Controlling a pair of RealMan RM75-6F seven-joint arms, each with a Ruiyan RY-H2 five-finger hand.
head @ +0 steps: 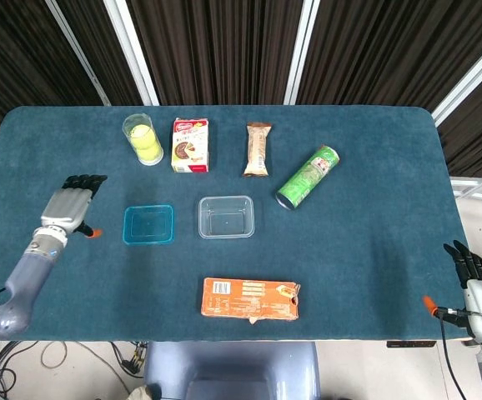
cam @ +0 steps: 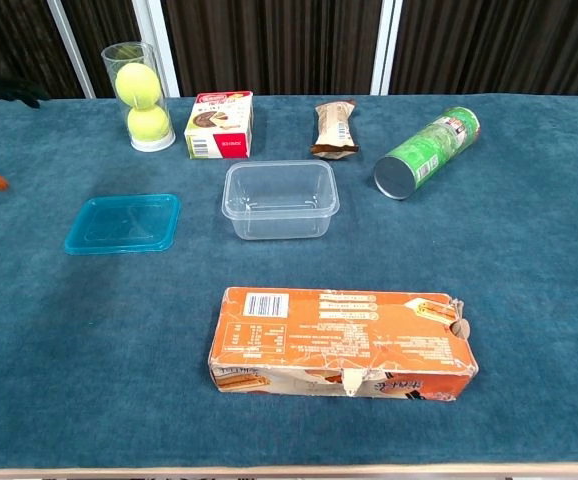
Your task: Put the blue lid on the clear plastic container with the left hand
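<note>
Risk is lying mostly in the pickup — the lid (head: 148,224) is sitting flat on the cloth toward the table's left edge, just beside the container (head: 226,217), so fingers may be skating over its thin rim or nudging it into the tub rather than getting under it. Left hand (head: 72,207) is hovering near the lid's outer side, empty with fingers extended, while the right hand (head: 478,286) is idling open off the right front corner. Chest view is cutting the left hand off at its frame edge — an orange tip and black fingers are showing.
</note>
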